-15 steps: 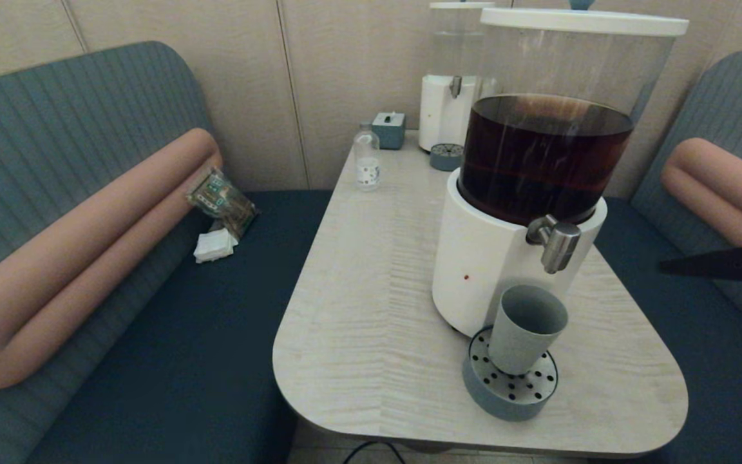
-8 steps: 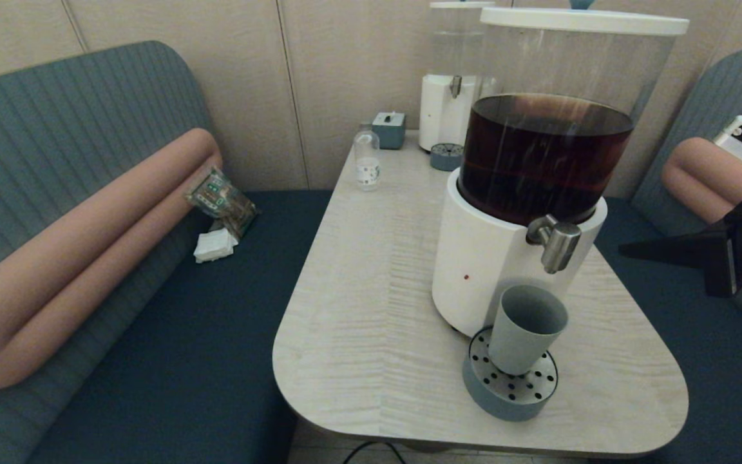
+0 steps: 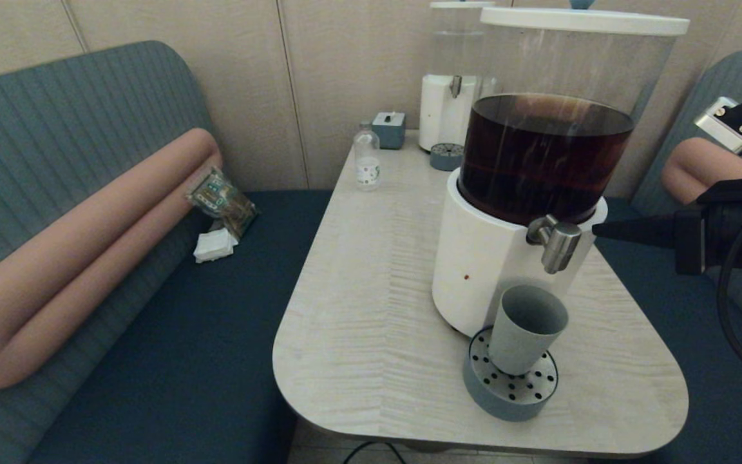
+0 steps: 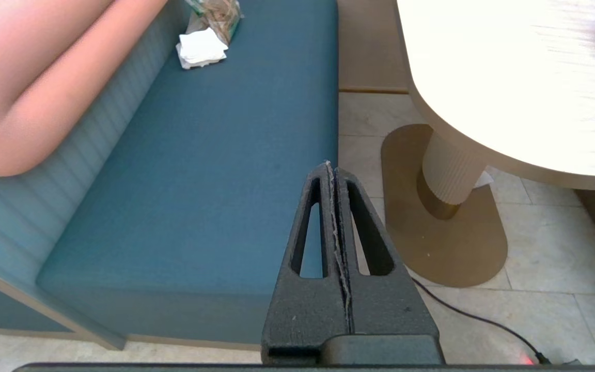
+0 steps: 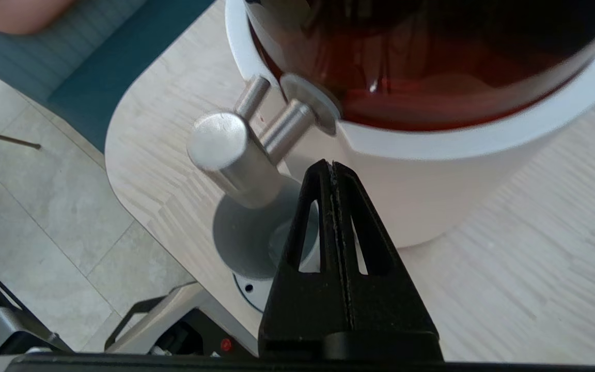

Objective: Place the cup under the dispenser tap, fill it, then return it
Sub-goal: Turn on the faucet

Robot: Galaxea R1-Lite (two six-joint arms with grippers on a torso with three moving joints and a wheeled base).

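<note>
- Grey-blue cup (image 3: 527, 328) stood on drip tray (image 3: 509, 392) under tap (image 3: 556, 241).
- Right claw (image 3: 598, 230) closed, empty, beside tap.
- Left claw (image 4: 332, 168) closed, empty, above bench seat (image 4: 215, 170).

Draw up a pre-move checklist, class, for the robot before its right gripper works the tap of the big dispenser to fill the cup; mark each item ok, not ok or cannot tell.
1. Cup on the drip tray, under the dispenser tap: ok.
2. Cup upright, mouth open to the nozzle: ok in the head view.
3. Cup empty before filling: cannot tell, its bottom is hidden.
4. Right gripper shut, tip level with the tap, just to its right: ok.
5. Right gripper touching the tap: not ok, a small gap shows.
6. Left gripper shut, parked over the bench seat, away from the table: ok.
</note>
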